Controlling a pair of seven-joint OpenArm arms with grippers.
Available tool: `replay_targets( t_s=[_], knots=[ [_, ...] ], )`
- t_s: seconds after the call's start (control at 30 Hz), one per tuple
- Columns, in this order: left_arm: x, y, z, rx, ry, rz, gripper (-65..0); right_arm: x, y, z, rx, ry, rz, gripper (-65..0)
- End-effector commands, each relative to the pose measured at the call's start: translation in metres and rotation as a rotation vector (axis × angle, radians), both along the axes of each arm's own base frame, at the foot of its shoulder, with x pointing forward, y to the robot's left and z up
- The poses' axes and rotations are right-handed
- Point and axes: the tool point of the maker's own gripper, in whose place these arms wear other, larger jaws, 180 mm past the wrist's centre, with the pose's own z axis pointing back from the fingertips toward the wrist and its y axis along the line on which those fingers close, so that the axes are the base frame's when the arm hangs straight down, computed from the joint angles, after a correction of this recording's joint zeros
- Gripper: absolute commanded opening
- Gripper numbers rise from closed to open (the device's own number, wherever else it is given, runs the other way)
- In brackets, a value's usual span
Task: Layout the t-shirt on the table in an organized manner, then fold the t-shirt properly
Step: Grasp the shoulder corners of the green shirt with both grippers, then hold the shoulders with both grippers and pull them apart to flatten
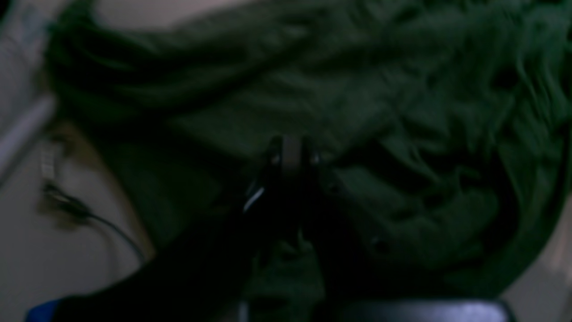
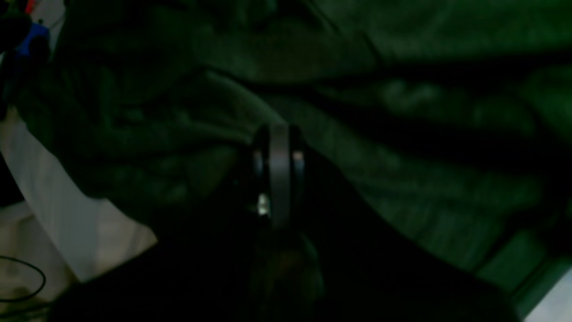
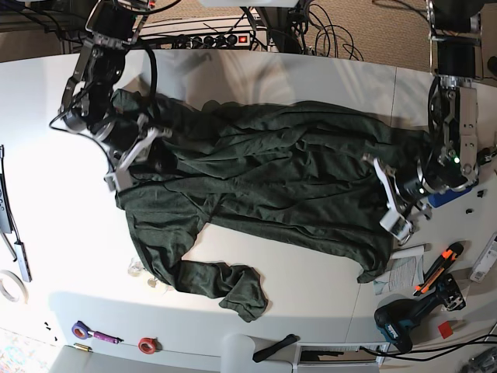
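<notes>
Base view: the t-shirt (image 3: 272, 179) is stretched crumpled across the desk (image 3: 46, 233), each end pinched in the left gripper (image 3: 392, 203) and right gripper (image 3: 132, 155), so uneven pulling risks fabric slipping free or bunching.

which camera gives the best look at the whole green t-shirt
The base view: it shows the entire t-shirt stretched across the table, with one sleeve crumpled toward the front edge. Both wrist views show mostly dark, blurred folds of fabric close behind the shut grippers.

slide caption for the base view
Both shut pincers, left and right, pinch opposite ends of the green t-shirt on the white table.
</notes>
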Motion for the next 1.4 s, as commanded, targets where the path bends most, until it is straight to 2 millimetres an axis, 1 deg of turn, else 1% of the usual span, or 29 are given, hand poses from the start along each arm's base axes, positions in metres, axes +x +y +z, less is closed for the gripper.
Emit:
replay_targets(
  t_s=[0.0,0.07,0.13,0.23,0.3,0.37,0.47,0.6,0.77,0.83,0.97,1.0,1.13,1.27,1.37],
  knots=[
    [0.008,0.003,0.016,-0.012,-0.046,0.003,-65.0,0.011,-0.002,0.018,0.009,-0.064,-0.003,-65.0],
    [0.003,0.004,0.009,0.004,-0.016,0.003,-65.0,0.008,-0.001,0.015,0.005,-0.046,0.007,-65.0],
    [-0.008,0.008,-0.006,0.039,0.049,0.001,-65.0,0.002,0.002,0.011,0.015,-0.011,0.031,-65.0],
    [-0.026,0.012,-0.024,0.064,0.118,-0.005,-65.0,-0.004,0.012,0.016,0.087,-0.014,0.052,-65.0],
    [-0.036,0.008,-0.028,0.027,0.117,-0.020,-65.0,-0.008,0.014,0.016,0.113,-0.011,0.055,-65.0],
    [-0.045,0.006,-0.029,-0.025,0.107,-0.024,-65.0,-0.015,0.016,0.012,0.124,0.007,0.059,-65.0],
    [-0.054,0.013,-0.035,-0.002,0.120,-0.030,-65.0,-0.026,0.019,0.005,0.149,0.033,0.060,-65.0],
    [-0.051,0.024,-0.034,0.021,0.112,0.002,-65.0,-0.035,0.020,-0.003,0.145,0.066,0.068,-65.0],
    [-0.049,0.027,-0.032,0.023,0.102,0.010,-65.0,-0.039,0.017,-0.010,0.113,0.088,0.065,-65.0],
    [-0.049,0.028,-0.033,0.035,0.103,0.012,-65.0,-0.039,0.017,-0.009,0.113,0.088,0.065,-65.0],
    [-0.042,0.058,-0.044,0.160,0.118,0.140,-65.0,-0.039,0.018,-0.009,0.118,0.086,0.066,-65.0],
    [-0.043,0.062,-0.046,0.181,0.120,0.151,-65.0,-0.039,0.018,-0.009,0.117,0.088,0.067,-65.0],
    [-0.046,0.060,-0.048,0.171,0.129,0.146,-65.0,-0.044,0.021,-0.015,0.106,0.108,0.076,-65.0],
    [-0.051,0.053,-0.051,0.131,0.148,0.144,-65.0,-0.057,0.031,-0.033,0.040,0.171,0.129,-65.0],
    [-0.061,0.051,-0.059,0.123,0.178,0.142,-65.0,-0.067,0.038,-0.045,-0.004,0.211,0.168,-65.0]
  ],
)
